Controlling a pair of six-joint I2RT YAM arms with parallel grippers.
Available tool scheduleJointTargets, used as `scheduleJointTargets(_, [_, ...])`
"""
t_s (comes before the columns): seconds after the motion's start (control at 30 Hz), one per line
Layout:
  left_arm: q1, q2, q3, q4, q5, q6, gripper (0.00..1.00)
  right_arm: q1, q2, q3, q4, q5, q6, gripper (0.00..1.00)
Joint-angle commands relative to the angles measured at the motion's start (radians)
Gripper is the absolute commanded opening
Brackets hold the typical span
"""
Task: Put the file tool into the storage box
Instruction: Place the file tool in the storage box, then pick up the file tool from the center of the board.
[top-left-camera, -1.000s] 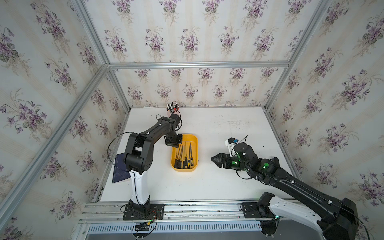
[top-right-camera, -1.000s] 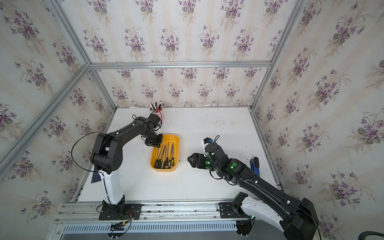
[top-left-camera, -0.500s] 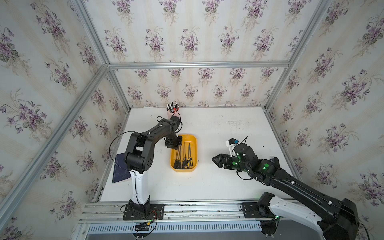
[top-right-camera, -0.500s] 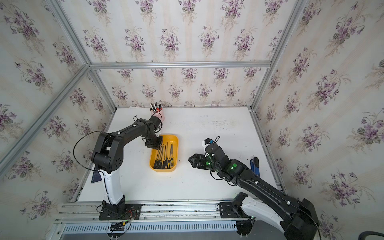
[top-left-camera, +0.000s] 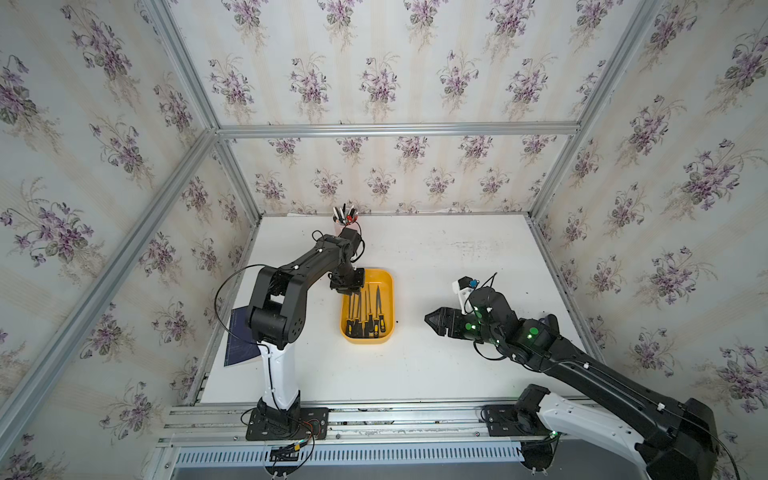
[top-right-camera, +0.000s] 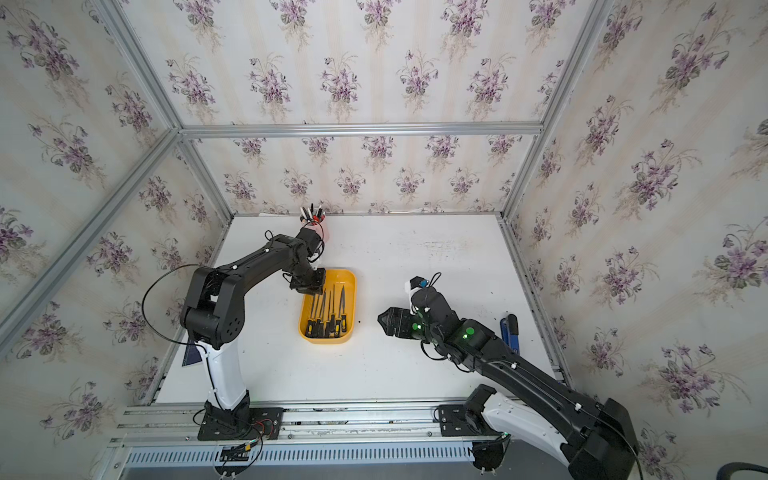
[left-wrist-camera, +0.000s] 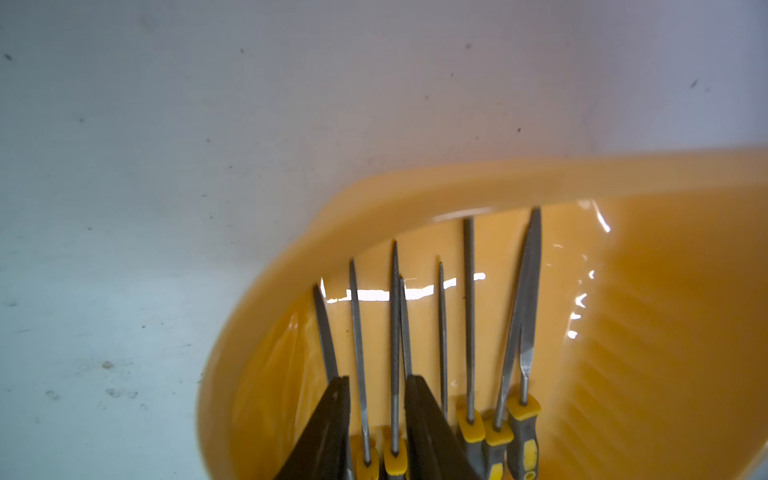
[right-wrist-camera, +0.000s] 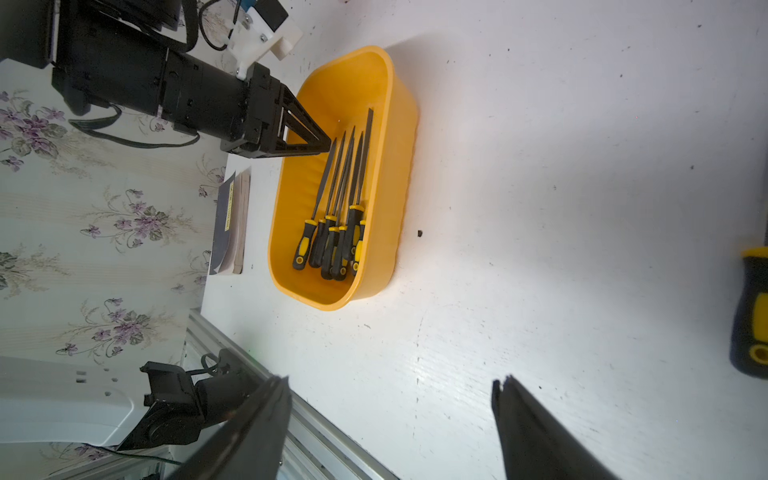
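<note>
The storage box (top-left-camera: 388, 307) (top-right-camera: 353, 307) is a shallow yellow tray left of the table's middle. Several file tools (top-left-camera: 368, 311) (left-wrist-camera: 469, 311) (right-wrist-camera: 345, 187) lie side by side in it, black-and-yellow handles toward the front. My left gripper (top-left-camera: 348, 286) (left-wrist-camera: 376, 380) hovers over the box's far end, its jaws a little apart and closed on nothing; two files lie below the gap. My right gripper (top-left-camera: 428, 320) (right-wrist-camera: 390, 380) stands wide open and empty above bare table to the right of the box. Another file's handle (right-wrist-camera: 754, 311) lies on the table at the edge of the right wrist view.
A pink pen cup (top-left-camera: 344, 220) stands at the back, just behind the left arm. A dark blue notebook (top-left-camera: 241, 336) lies by the left wall. A blue-handled tool (top-right-camera: 509, 326) lies near the table's right edge, beside the right arm.
The left gripper's jaws have parted over the box's far end. The right arm has not moved.
</note>
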Motion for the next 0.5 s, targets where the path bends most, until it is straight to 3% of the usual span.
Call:
scheduleJointTargets(0.0, [0.000, -0.027, 0.022, -0.020, 0.006, -0.009, 0.34, -0.004, -0.010, 0.002, -0.006, 0.029, 0.009, 0.82])
scheduleJointTargets(0.13, [0.000, -0.055, 0.058, -0.041, 0.019, -0.009, 0.40, -0.035, -0.014, 0.004, -0.056, 0.065, 0.028, 0.81])
scheduleJointTargets(0.47, [-0.048, -0.183, 0.160, -0.036, 0.168, -0.011, 0.48, -0.345, 0.089, -0.029, -0.285, 0.097, 0.043, 0.74])
